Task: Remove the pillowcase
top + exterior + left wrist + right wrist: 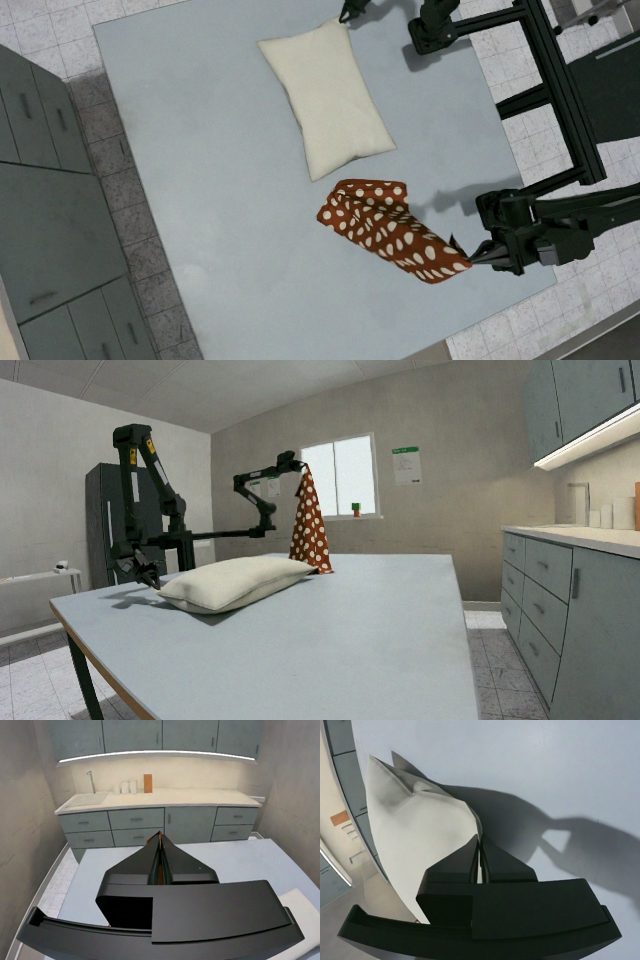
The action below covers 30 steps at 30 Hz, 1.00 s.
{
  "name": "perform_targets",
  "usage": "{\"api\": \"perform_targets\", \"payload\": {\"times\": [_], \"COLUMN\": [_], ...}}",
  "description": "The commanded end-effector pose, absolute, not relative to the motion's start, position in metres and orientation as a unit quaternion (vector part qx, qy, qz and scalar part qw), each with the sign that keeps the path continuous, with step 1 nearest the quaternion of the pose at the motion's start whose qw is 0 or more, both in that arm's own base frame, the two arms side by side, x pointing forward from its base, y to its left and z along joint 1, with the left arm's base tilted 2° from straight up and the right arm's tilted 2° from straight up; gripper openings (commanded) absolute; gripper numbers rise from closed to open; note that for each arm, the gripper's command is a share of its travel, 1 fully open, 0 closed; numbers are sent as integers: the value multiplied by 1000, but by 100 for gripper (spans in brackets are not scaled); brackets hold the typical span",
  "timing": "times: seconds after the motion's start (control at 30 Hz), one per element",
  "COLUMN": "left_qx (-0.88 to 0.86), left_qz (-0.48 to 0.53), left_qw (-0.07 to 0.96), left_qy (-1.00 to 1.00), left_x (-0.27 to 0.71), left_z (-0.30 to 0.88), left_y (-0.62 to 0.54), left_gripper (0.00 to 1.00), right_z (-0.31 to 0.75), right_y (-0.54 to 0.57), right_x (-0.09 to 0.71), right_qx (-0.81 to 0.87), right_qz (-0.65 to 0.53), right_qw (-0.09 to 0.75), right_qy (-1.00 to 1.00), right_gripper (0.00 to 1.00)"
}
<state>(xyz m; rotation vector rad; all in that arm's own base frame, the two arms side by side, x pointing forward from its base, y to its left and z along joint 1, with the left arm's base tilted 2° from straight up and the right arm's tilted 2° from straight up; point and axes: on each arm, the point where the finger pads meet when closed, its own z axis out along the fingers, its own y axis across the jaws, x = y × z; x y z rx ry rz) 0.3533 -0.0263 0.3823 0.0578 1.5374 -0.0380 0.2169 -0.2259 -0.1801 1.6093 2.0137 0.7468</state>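
The cream pillow lies bare on the table. The red pillowcase with white dots is wholly off it and hangs stretched down from my left gripper, which is shut on its corner high above the table. Its lower end is at or just above the table, close beside the pillow's near end; the top view shows a narrow gap. My right gripper is shut on the pillow's far corner, low over the table.
The black frame bearing both arms stands along one table side. Grey cabinets stand across a floor strip from the opposite side. The table's edge lies beyond the pillowcase.
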Motion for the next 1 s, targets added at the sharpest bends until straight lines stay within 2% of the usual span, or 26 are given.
{"api": "perform_targets", "payload": {"times": [0.0,0.97], "left_qx": [16,19], "left_qz": [-18,-21], "left_qw": [744,739], "left_qy": [667,673], "left_x": [350,353], "left_z": [422,417], "left_y": [-22,-25], "left_gripper": [2,2], "right_z": [-178,-213], "right_y": [-236,-229], "right_x": [217,219], "right_qx": [587,583], "right_qz": [265,267], "right_qw": [236,231], "right_qy": [727,731], "right_gripper": [2,2]}}
